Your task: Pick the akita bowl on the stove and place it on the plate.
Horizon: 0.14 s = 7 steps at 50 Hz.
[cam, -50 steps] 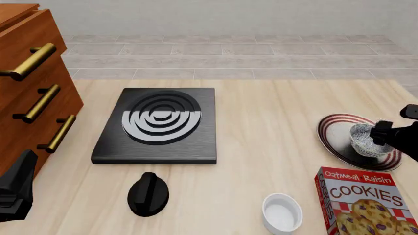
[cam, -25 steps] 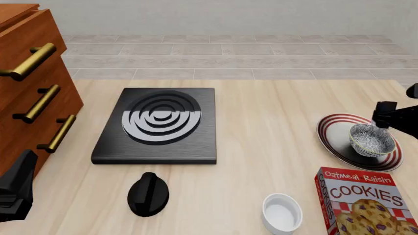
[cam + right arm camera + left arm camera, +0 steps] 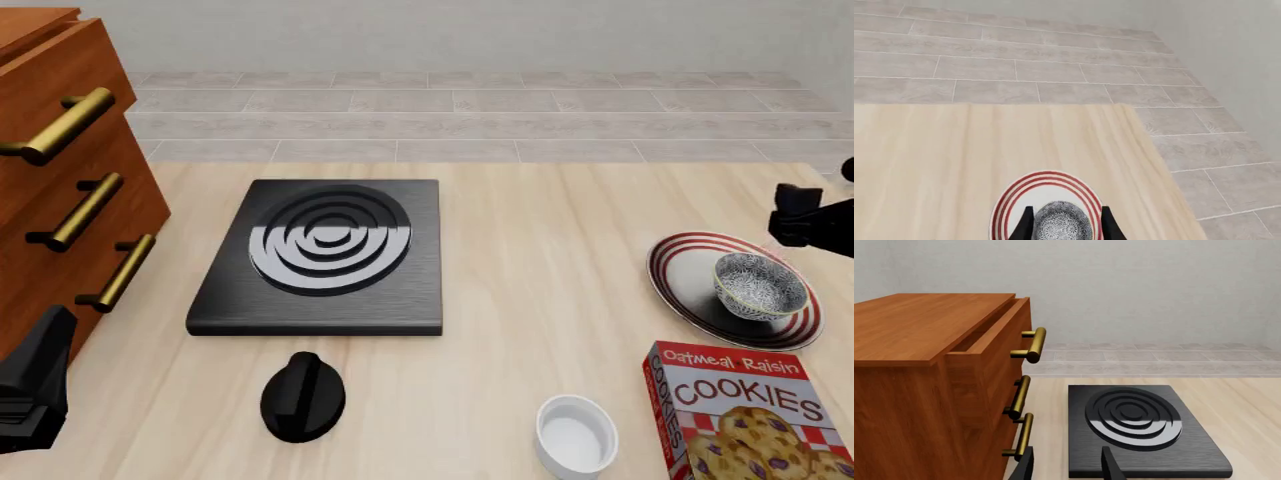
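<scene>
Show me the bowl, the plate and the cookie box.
bowl [image 3: 759, 284], front view, its speckled inside.
plate [image 3: 681, 262], front view, its striped left rim.
cookie box [image 3: 743, 400], front view, its printed top face.

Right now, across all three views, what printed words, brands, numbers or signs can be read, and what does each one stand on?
"Oatmeal Raisin" on the front of the red cardboard cookie box, in small white letters, front view.
"COOKIES" on the same box, in large dark capitals below it.
The rest of the box face shows only pictured cookies; its lower part is cut off by the frame.
No readable text in either wrist view or anywhere else.
</scene>
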{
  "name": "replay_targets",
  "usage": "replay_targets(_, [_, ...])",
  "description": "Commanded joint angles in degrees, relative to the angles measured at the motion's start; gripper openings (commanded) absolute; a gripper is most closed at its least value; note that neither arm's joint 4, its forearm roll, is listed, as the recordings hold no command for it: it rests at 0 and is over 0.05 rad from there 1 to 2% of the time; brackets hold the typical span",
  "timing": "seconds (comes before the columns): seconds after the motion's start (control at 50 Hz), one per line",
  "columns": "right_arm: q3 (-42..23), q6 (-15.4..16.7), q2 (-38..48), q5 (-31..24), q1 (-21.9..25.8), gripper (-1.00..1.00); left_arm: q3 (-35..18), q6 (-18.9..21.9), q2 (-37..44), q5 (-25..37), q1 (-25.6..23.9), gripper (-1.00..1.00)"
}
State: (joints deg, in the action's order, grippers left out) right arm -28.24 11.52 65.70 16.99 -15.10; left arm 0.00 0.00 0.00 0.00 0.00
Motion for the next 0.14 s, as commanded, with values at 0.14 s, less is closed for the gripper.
replay_targets(0.14, [4.5,5.3,-12.7,2.3,5.7,1.00,0.0,0.0,0.0,0.0,0.0,1.00])
